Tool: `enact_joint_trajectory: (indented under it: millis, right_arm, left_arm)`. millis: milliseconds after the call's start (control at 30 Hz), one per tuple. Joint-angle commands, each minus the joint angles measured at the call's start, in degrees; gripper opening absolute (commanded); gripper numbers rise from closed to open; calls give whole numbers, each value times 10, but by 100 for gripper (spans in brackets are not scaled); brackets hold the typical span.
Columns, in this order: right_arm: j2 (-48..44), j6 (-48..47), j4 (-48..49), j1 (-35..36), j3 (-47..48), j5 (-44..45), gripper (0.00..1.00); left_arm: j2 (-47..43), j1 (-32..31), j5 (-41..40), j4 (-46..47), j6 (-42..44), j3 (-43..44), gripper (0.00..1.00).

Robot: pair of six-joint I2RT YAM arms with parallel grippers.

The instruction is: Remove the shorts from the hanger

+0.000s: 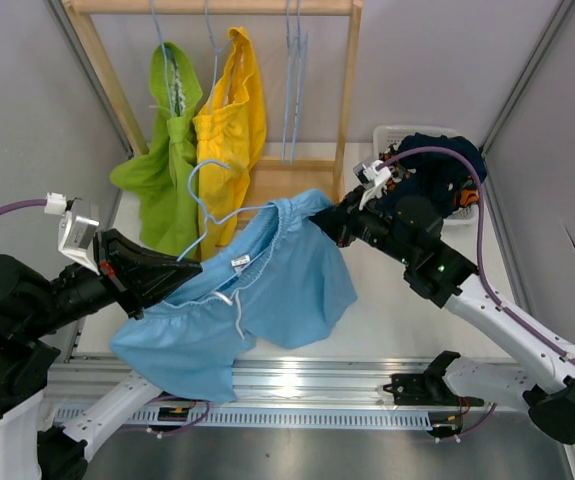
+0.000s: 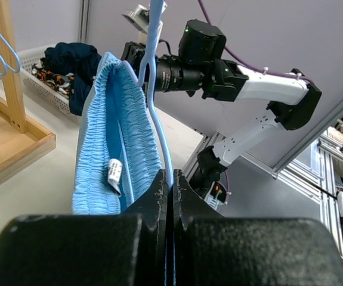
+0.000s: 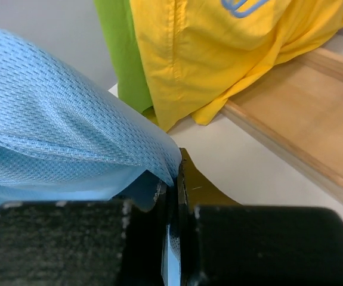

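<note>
Light-blue soft fabric shorts [image 1: 277, 285] hang mid-air between both arms on a pale blue wire hanger [image 2: 154, 36]. Left gripper [image 2: 170, 180] pinches the hanger's wire tight, and right gripper [image 3: 174, 179] clamps the waistband edge.

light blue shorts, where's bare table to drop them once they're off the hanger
Bare table lies right of the light blue shorts, between the rack base and the near rail. The basket is full; green shorts and yellow shorts crowd the rack's left.

Gripper [image 3: 172, 182] pinches blue shorts [image 3: 58, 119] — tightly.
</note>
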Motion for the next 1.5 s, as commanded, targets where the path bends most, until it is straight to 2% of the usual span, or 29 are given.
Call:
enact_joint_trajectory:
  millis: [0,67,133,167,200,233,333,400,533,567,633,667,733,767,800,833,867,900,967,1000,1167,1267,1433,1467]
  right_arm:
    - [-37,-21,36,-12,11,54,0]
    - [-54,-18,30,-39,10,98,0]
    - [-77,7,17,-120,11,106,0]
    - [-84,23,14,-161,9,79,0]
    - [-90,62,16,-252,6,51,0]
    - [-98,83,18,-297,3,24,0]
    - [-99,138,31,-418,-12,-70,0]
    - [-101,148,32,-450,-25,-95,0]
    - [-126,152,34,-420,-62,-92,0]
    - [-141,146,32,-366,-70,-85,0]
    - [-155,125,30,-301,-91,-65,0]
    - [-160,92,28,-217,-96,-57,0]
    - [-165,55,6,-128,-97,-14,0]
    - [-164,28,-16,-85,-95,8,0]
    - [-161,16,-33,-9,-92,28,0]
    - [-158,5,-47,24,-87,49,0]
    - [-158,-3,-56,51,-74,96,0]
    - [-158,-15,-74,87,-66,123,0]
    - [-165,-22,-94,99,-37,165,0]
    - [-169,-31,-100,98,-27,173,0]
    - [-179,-68,-139,87,43,252,0]
    - [-168,-84,-150,64,83,267,0]
    - [-140,-109,-120,19,126,317,0]
    - [-128,-124,-105,-13,141,321,0]
  left_arm:
    - [-8,-3,-11,31,6,5,0]
    - [-15,-5,-19,15,20,3,0]
    - [-27,-14,-38,-2,37,-15,0]
    - [-29,-17,-47,-9,41,-18,0]
    - [-31,-20,-61,-21,47,-25,0]
    - [-34,-25,-64,-24,48,-25,0]
    - [-34,-32,-76,-33,52,-20,0]
    - [-32,-32,-83,-34,54,-18,0]
    - [-21,-32,-87,-25,53,-18,0]
    - [-13,-32,-92,-21,50,-21,0]
    - [-5,-32,-107,0,45,-28,0]
    - [1,-32,-122,7,43,-28,0]
    - [29,-32,-162,19,47,-19,0]
    - [42,-32,-211,18,54,-7,0]
    - [80,-32,-251,-2,69,16,0]
    - [105,-32,-299,-23,77,30,0]
    - [134,-32,-413,-53,87,61,0]
    - [164,-32,-465,-118,104,99,0]
    - [239,-32,-568,-169,112,132,0]
    - [253,-32,-583,-193,113,134,0]
    - [254,-32,-580,-168,104,92,0]
    - [264,-32,-569,-154,103,83,0]
    - [290,-32,-566,-124,100,104,0]
    - [298,-32,-563,-121,101,107,0]
